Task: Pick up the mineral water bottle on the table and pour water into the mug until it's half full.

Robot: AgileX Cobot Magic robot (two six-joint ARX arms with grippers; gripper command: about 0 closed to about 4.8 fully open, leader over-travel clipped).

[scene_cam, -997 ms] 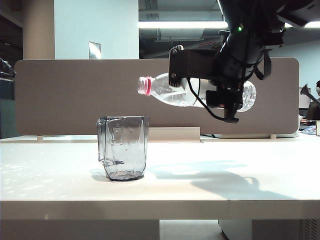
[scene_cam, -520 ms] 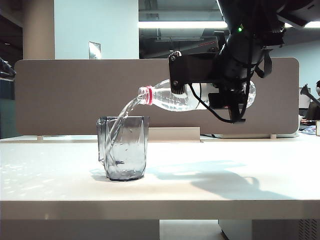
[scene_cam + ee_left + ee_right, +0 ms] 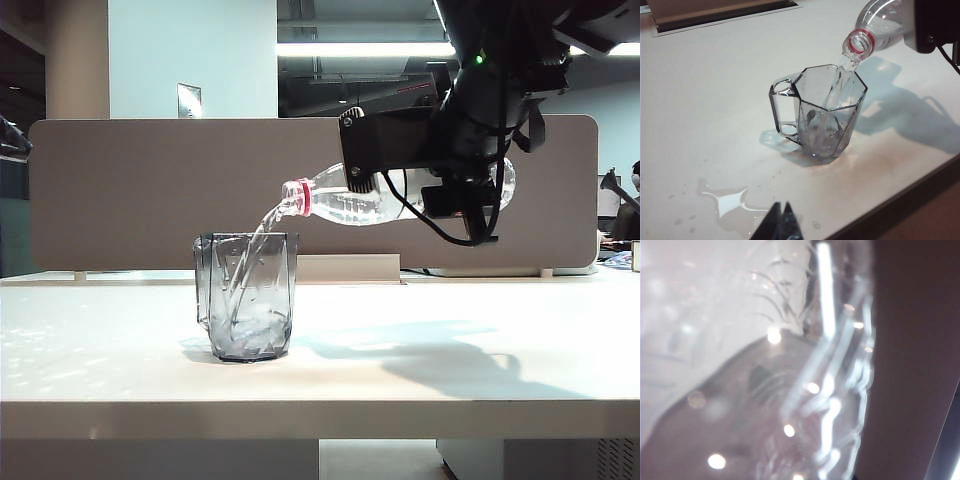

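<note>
White table (image 3: 480,385), smoky mug (image 3: 250,295) standing on it, spilled puddle (image 3: 730,200) nearby

Background only. Landmark: beige partition panel (image 3: 150,190), wide, rounded corners, standing upright across the exterior view.
- Above the panel, left of centre: pale blue wall (image 3: 190,50); small grey plaque (image 3: 189,100) fixed on it, just over the panel's top edge.
- Left of that wall, above the panel's left end: tan column (image 3: 75,60).
- Above the panel, centre: long lit ceiling strip light (image 3: 360,48), horizontal, with dark ceiling around it.
- At the panel's foot, centre: low pale riser (image 3: 350,267), touching its base.
- Beyond the panel's right end: a person (image 3: 630,205), partly cropped, details too small to tell.
- Well below the panel, lower right corner: vented grey cabinet (image 3: 600,460).
</note>
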